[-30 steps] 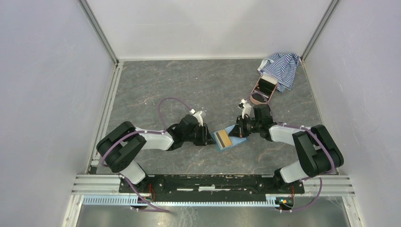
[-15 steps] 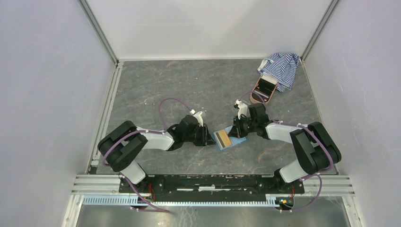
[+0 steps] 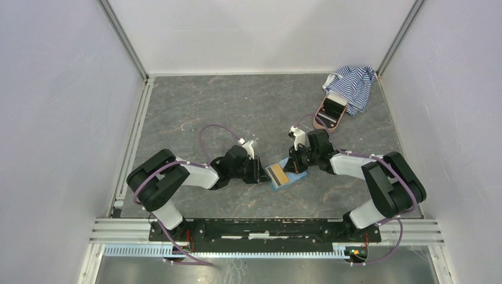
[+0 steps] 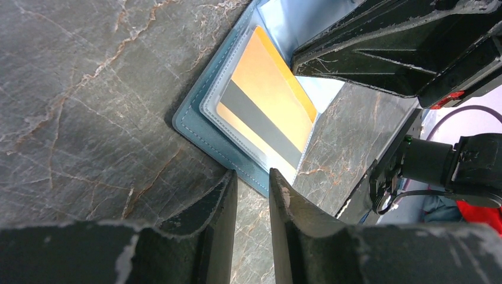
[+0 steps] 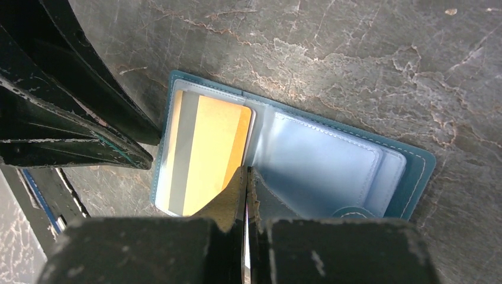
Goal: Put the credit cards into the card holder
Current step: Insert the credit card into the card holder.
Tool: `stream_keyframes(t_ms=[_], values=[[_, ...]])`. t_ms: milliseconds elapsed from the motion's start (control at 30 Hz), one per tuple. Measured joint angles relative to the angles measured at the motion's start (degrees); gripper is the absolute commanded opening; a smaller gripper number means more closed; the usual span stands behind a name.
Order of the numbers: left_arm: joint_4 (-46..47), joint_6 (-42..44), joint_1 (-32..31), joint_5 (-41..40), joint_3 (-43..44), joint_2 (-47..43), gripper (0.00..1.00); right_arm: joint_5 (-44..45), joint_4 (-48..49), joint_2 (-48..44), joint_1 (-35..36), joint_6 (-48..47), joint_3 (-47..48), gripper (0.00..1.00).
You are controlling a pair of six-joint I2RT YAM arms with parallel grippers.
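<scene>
At the middle of the grey, veined, stone-look surface (image 3: 207, 106) your card holder (image 3: 283, 176) lies open and flat. It is a small teal rectangle with stitched edges and rounded corners, paler blue inside. One half carries a glossy clear sleeve (image 4: 214, 102) with a tan-gold card (image 5: 210, 148) tucked in it, thin and rigid, a dark grey stripe running along its length. The other half shows a soft, pale-blue pocket (image 5: 322, 157) and a round snap (image 5: 353, 213) at its outer corner.

Compared with a second ago, your right arm has drawn its wrist a little to the left, and the pink oval case (image 3: 330, 111) by the blue-and-white striped cloth (image 3: 353, 83) is still in view. Your left arm's elbow has crept slightly right. The holder and card lie where they did.

Your left gripper (image 4: 251, 177) sits at the edge of the card-bearing half, its worn black fingers a narrow gap apart with only bare stone between them. The teal border lies right at their tips. Your right gripper (image 5: 246, 171) comes from the opposite side, fingers pressed fully together and clasping nothing. Its tip is over the fold, at the card's inner edge, and seems to touch the sleeve.
</scene>
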Motion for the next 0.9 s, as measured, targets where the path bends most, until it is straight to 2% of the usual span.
stream_keyframes(t_ms=[367, 600, 800, 900], values=[[0.9, -0.1, 0.0, 0.0, -0.6, -0.2, 0.35, 2.4, -2.0, -0.7, 1.7, -3.4, 1.4, 0.00], [-5.0, 0.0, 0.0, -2.3, -1.9, -5.7, 0.41, 5.0, -4.9, -6.8, 2.3, -9.8, 2.2, 0.02], [-11.7, 2.1, 0.0, -6.8, -2.5, -18.3, 0.54, 0.2, -9.0, -11.8, -0.6, -20.8, 4.5, 0.08], [-13.2, 4.3, 0.0, -9.8, -2.5, -27.0, 0.72, -4.7, -12.3, -13.9, -4.8, -26.7, 6.4, 0.17]])
